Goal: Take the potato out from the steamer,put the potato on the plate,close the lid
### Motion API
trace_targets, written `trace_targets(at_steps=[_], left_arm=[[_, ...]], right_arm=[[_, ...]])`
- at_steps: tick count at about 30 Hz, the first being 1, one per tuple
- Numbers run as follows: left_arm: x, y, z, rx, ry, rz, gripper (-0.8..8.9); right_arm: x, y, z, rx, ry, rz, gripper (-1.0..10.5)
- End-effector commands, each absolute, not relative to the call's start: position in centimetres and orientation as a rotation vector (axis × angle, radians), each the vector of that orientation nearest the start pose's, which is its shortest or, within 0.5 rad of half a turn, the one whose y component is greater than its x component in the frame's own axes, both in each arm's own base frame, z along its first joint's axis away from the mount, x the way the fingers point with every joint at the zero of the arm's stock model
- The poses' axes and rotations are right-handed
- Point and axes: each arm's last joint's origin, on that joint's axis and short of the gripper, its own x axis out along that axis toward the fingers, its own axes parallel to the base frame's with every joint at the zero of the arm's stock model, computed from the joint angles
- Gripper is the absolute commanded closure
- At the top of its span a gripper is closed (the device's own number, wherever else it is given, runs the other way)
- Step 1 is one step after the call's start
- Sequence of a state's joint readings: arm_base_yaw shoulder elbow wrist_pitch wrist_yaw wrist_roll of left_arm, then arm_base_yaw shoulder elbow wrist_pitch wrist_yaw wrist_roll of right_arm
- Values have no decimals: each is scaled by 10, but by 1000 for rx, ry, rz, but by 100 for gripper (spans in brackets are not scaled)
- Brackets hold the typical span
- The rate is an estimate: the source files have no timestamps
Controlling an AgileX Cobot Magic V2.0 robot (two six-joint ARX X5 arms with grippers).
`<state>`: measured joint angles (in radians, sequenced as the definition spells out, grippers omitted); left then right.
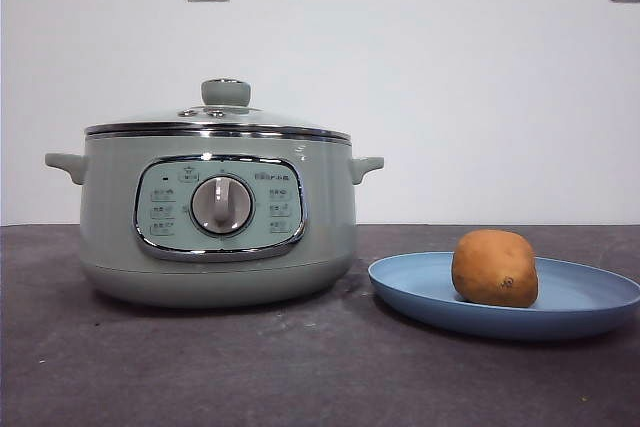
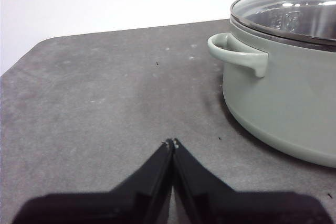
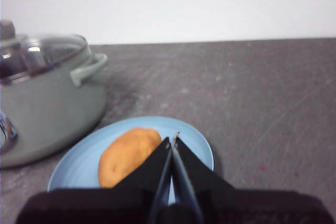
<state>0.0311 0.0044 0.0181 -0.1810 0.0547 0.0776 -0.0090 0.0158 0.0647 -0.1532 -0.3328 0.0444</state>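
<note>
Right wrist view shows my right gripper [image 3: 174, 139] clenched on nothing short of the potato [image 3: 127, 155], which lies on the blue plate [image 3: 197, 142]. My left gripper [image 2: 172, 143] is clenched empty beside the steamer [image 1: 215, 217], lid [image 1: 220, 117] seated on its rim.

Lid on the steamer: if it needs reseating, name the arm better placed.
Left. Its end effector, shut and empty, is beside the steamer, whose lid already sits on. The right end effector, also shut, is short of the plate holding the potato.
</note>
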Motion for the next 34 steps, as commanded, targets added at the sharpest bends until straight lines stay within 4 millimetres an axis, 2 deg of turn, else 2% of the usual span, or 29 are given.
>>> trace_targets(at_steps=[1,9,34], left_arm=[[96,2,147,66,178,-27,817],[96,2,147,66,178,-27,817],[96,2,147,66,178,-27,817]], right_arm=[[93,8,162,71,126,315,946],[92,8,152,63,219,315,946],[92,8,151,79,237,314,946]])
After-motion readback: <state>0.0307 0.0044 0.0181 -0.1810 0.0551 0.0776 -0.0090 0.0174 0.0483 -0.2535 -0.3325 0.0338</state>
